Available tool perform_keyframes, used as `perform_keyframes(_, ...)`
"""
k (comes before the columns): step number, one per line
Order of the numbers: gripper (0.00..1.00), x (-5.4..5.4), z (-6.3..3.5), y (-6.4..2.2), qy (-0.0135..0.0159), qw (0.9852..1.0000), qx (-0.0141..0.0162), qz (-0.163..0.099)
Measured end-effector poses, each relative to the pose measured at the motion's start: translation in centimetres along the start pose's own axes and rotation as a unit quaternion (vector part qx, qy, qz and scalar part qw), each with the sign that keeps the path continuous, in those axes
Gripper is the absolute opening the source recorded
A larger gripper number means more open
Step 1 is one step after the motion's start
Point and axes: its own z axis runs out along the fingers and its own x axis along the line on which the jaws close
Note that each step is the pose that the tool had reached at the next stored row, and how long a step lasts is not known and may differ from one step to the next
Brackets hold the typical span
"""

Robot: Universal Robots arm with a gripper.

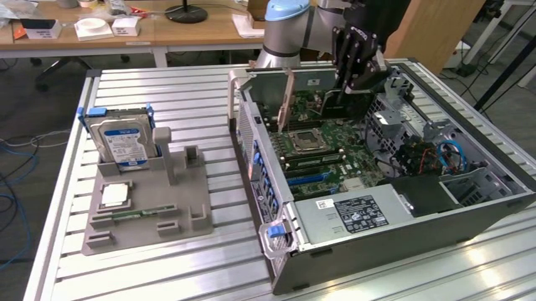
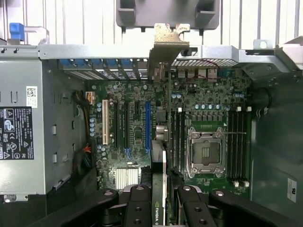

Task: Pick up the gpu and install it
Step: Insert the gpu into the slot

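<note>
- Between my two black fingers (image 2: 142, 208), my pincer (image 2: 163, 208) is clamped on the gpu (image 2: 164, 179), which I see edge-on, its thin black card running away from me with the silver end bracket (image 2: 166, 47) at the far end.
- In the exterior view my pincer (image 1: 356, 78) hangs over the back half of the open computer case (image 1: 402, 207), holding the gpu (image 1: 305, 94) upright on its long edge above the motherboard (image 1: 335, 157).
- Just below the card lie the expansion slots: a blue slot (image 2: 147, 127) runs parallel beside the card's edge, and a white slot (image 2: 105, 122) lies further off. On the card's other side sits the bare processor socket (image 2: 205, 152).
- The bracket stands close to the case's rear wall (image 2: 109, 51); open room there is slim.
- Writing: the near edge of the card shows the NVIDIA name and logo. The power supply (image 2: 23, 123) carries a black label with white symbols and a small white sticker, neither legible.
- Farther off on the slatted table (image 1: 167, 263), well apart from the case, a grey holder tray (image 1: 197, 207) carries the hard drive (image 1: 122, 141) upright with its blue-white label, print unreadable.
</note>
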Motion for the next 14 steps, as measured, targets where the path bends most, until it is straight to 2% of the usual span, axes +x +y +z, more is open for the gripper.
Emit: perform_keyframes(14, 0.26, 0.48, 0.61, -0.03, 0.0001, 1.0000, 0.0000, 0.000)
